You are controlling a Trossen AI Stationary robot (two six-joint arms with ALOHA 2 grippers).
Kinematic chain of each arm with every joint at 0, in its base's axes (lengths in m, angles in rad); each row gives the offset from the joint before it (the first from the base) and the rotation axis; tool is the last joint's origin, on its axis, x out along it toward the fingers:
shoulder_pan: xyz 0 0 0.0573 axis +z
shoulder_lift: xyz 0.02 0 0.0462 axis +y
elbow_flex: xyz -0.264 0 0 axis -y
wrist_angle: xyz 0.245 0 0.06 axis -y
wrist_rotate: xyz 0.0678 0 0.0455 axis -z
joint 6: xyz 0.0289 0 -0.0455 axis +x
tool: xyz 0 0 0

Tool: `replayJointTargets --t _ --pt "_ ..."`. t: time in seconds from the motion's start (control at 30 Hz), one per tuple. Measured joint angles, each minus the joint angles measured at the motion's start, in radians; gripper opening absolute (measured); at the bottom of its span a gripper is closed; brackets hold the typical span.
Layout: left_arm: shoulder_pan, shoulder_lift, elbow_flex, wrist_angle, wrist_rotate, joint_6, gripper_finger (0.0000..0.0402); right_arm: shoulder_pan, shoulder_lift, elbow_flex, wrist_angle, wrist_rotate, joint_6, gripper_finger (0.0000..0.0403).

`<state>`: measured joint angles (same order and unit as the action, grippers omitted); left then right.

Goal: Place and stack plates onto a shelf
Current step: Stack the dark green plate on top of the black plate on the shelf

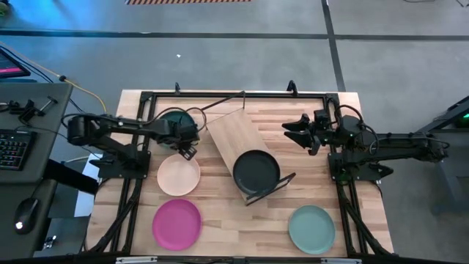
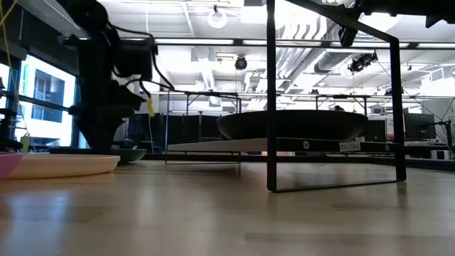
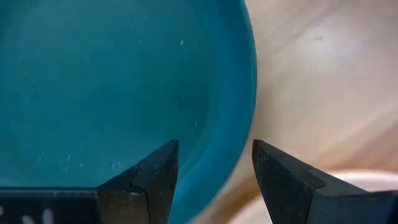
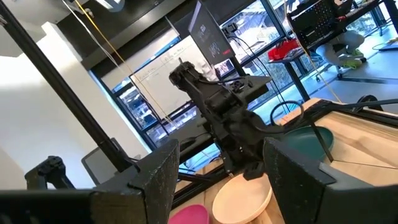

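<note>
The dark teal plate [image 1: 173,117] lies flat on the table's far left, partly under my left arm. My left gripper [image 1: 187,147] [image 3: 214,149] is open just above it. One finger is over the plate's inside and the other is outside its rim [image 3: 245,93]. The charcoal plate [image 1: 256,170] [image 2: 291,124] rests on the near end of the shelf [image 1: 236,143], a light-wood board lying at a slant mid-table. The cream plate [image 1: 178,175], magenta plate [image 1: 176,224] and sage-green plate [image 1: 311,229] lie flat on the table. My right gripper [image 1: 290,130] [image 4: 221,152] hangs open, raised, at the far right.
A black metal frame [image 1: 234,94] runs along the table's far edge and down both sides. The shelf's black end frame [image 2: 271,99] stands upright close to the low camera. The cream plate [image 3: 373,180] lies close beside the teal one. Bare wood shows between the magenta and sage-green plates.
</note>
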<state>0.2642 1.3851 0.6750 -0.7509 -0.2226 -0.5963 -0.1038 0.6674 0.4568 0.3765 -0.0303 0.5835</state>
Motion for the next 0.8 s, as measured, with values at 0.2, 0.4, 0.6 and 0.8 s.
replayJointTargets --t 0.2,0.4,0.6,0.8 --pt "0.026 0.046 0.0 0.076 0.004 0.006 0.0188 0.0 0.0 0.0 -0.001 0.0 -0.006 0.0216" --pt "0.026 0.059 0.0 0.061 -0.002 0.006 0.012 0.0 0.0 0.0 -0.006 0.0 -0.018 0.0216" --pt "0.027 0.042 0.001 0.041 -0.013 0.01 0.0013 0.0 0.0 0.0 -0.021 0.001 -0.036 0.0216" --pt "0.025 -0.023 0.058 -0.097 0.008 0.025 0.0004 0.0 0.001 0.0 -0.022 0.001 -0.042 0.0216"
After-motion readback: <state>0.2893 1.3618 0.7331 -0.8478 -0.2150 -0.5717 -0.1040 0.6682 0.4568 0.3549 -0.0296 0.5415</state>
